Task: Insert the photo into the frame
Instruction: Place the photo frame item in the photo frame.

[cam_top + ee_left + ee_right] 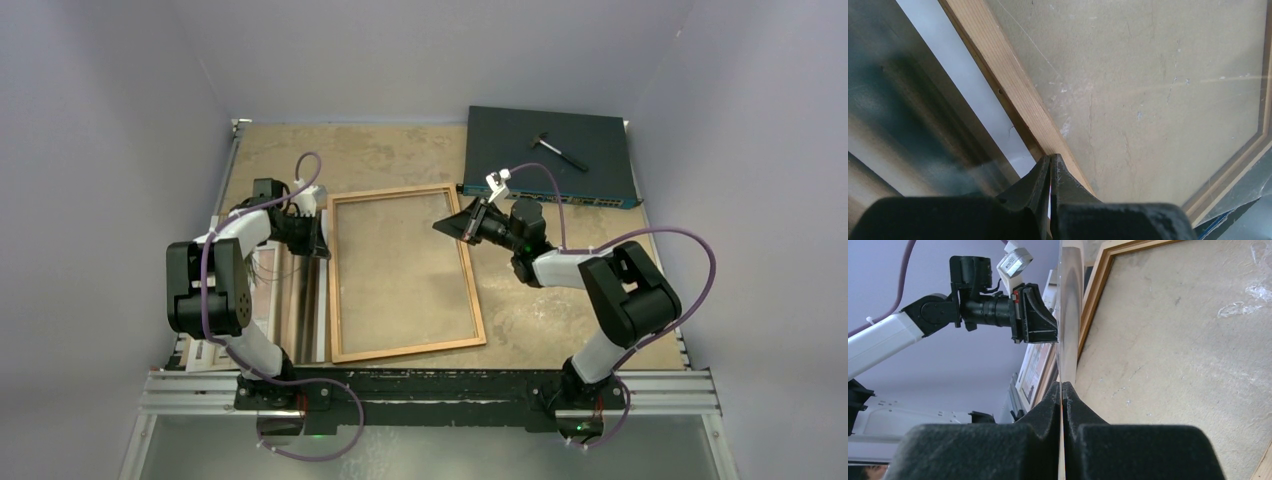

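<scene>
Mid-bench [400, 150], the frame [410, 349] lies flat, long side running away from you. Your left tool [322, 236] sits at the frame's left rail near the far corner. Its fingers are almost together with only a slit between them, and it looks pinched on a clear pane [1068, 315]. Your right tool [447, 224] is over the far right corner, clamped tight on the pane's opposite edge. The right wrist view shows the pane edge-on, running from the tips toward the left tool. The photo [285, 310] lies on the bench just left of the frame, partly under your left arm, not in the frame. A dark box [545, 155] sits far right.
</scene>
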Tool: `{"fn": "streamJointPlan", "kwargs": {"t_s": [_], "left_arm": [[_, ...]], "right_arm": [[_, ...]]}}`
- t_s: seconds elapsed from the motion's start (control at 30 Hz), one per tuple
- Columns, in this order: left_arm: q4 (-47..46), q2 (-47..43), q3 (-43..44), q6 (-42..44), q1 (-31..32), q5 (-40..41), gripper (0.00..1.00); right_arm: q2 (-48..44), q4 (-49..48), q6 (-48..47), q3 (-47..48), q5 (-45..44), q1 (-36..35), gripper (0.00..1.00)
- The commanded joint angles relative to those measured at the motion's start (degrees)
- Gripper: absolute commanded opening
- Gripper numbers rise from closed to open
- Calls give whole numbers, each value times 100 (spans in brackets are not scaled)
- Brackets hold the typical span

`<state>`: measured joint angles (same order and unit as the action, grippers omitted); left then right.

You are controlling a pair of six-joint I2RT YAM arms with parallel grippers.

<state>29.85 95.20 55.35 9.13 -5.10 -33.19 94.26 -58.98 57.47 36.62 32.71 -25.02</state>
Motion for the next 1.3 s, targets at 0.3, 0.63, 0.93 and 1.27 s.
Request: {"fn": "streamJointPlan", "kwargs": {"t_s": [0.3,0.63,0.93,1.27], "left_arm": [[14,95,157,11,65,-21,0],[28,86,153,11,63,-63,0],[63,40,151,45,62,-83,0],[76,42,157,52,62,-87,0]], "right_arm": [[119,537,-126,39,-281,-91,0],[154,827,-164,-13,-568,-96,0],[316,1044,-105,-86,-854,-91,0],[343,1114,-78,-222,-990,-91,0]]}}
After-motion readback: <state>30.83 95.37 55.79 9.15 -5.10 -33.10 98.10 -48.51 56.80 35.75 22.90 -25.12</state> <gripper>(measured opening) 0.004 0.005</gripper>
